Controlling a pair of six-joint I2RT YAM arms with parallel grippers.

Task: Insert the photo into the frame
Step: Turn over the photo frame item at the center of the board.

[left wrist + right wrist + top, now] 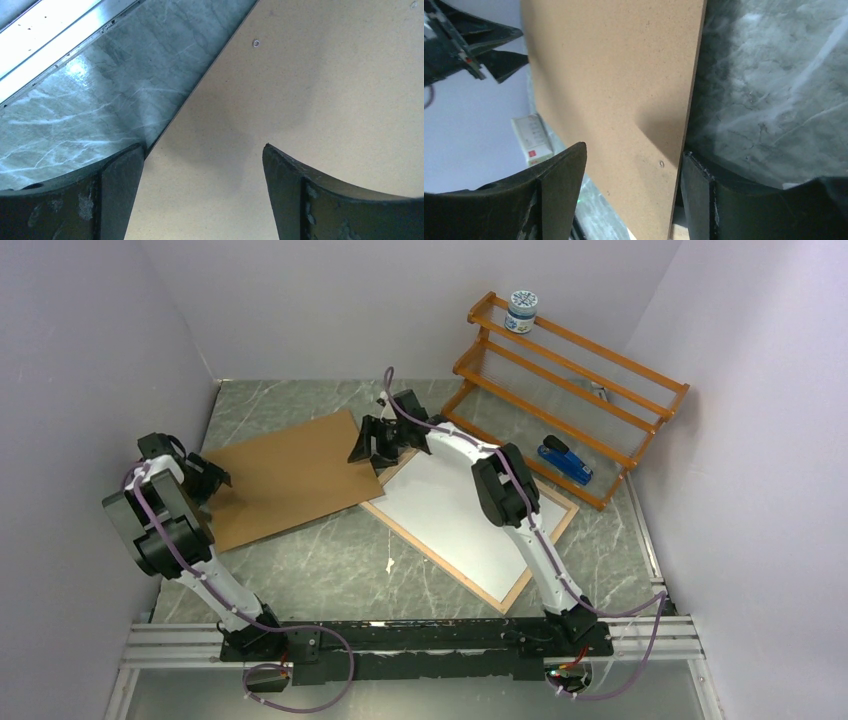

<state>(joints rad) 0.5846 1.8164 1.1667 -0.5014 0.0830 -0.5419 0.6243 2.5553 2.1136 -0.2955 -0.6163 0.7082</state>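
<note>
**Photo (445,515) looks bedded in the frame (432,557), both claws wide at the backing panel**

Biggest thing first: the green marble tabletop (300,560) carries everything. On its right half lies the frame, back up, with its light wood rim showing all round. Inside that rim is a plain white sheet. I read that as the photo, white back up, lying flat in the recess with no claw touching it.

The photo should be thin, light and floppy, and it would likely crease under a hard pinch. Lying flush, it offers only a corner or an edge to take hold of, so I'd leave it be.

Left of the frame is the brown hardboard backing panel (285,480). Its right corner comes right up to the frame's far-left corner, but I can't tell whether it overlaps. The board looks stiff, light and smooth, one to take by its edges.

At far right stands the orange wooden rack (600,348).

The left claw (205,480) sits at the panel's left edge, jaws spread wide and gripping nothing. The right claw (380,445) sits at the opposite edge. Its jaws are apart and the board's face shows between them, but it has no hold on it.

In the rack, a blue stapler (565,460) is on the lowest tier and a lidded white-and-blue jar (521,312) on the top one. Last, a tiny white scrap (390,565) lies loose near the frame's near-left rim.
</note>
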